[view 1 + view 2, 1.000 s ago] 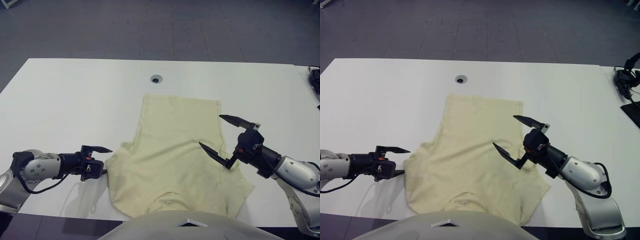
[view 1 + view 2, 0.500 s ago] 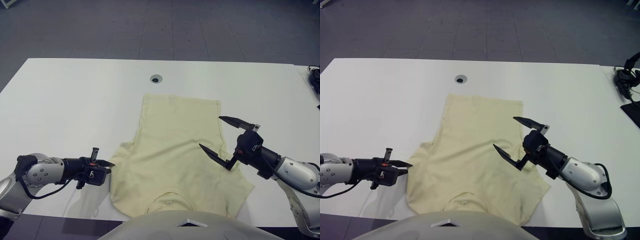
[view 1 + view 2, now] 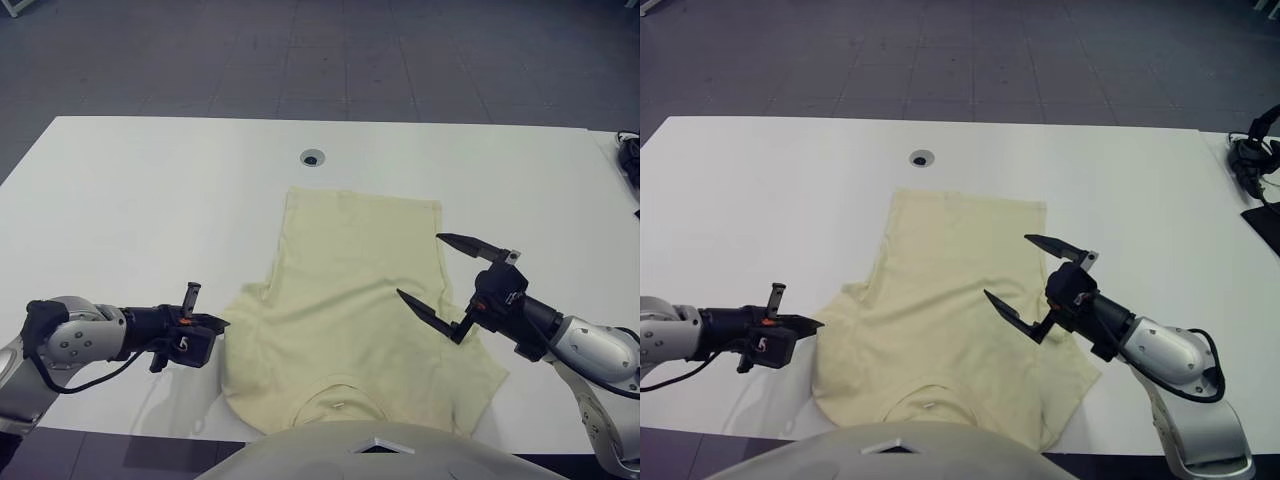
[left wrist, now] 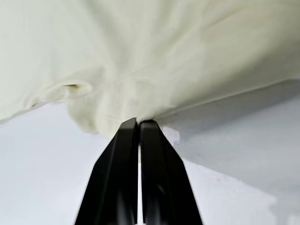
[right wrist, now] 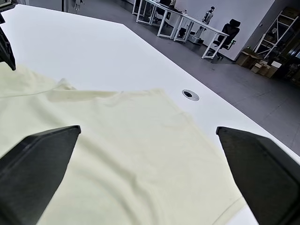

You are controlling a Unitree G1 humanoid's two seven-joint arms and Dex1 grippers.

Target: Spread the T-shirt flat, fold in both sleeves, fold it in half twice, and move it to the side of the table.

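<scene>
While the pale yellow cotton T-shirt (image 3: 350, 300) lies on the white table (image 3: 150, 190), I see my left gripper (image 3: 218, 324) pinching its sleeve edge; my right gripper (image 3: 420, 265) hangs agape above its other side.

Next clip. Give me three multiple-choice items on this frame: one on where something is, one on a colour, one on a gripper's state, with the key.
1. Where is the round hole? A. beyond the shirt's far edge B. right of the shirt C. left of the shirt
2. Shirt colour? A. blue B. pale yellow C. red
3. Right gripper? A. shut on cloth B. open above the shirt C. open, resting on bare tabletop
Key: A, the hole lies past the hem; B, the cloth is pale yellow throughout; B, its fingers stand wide apart over the shirt's right side.
</scene>
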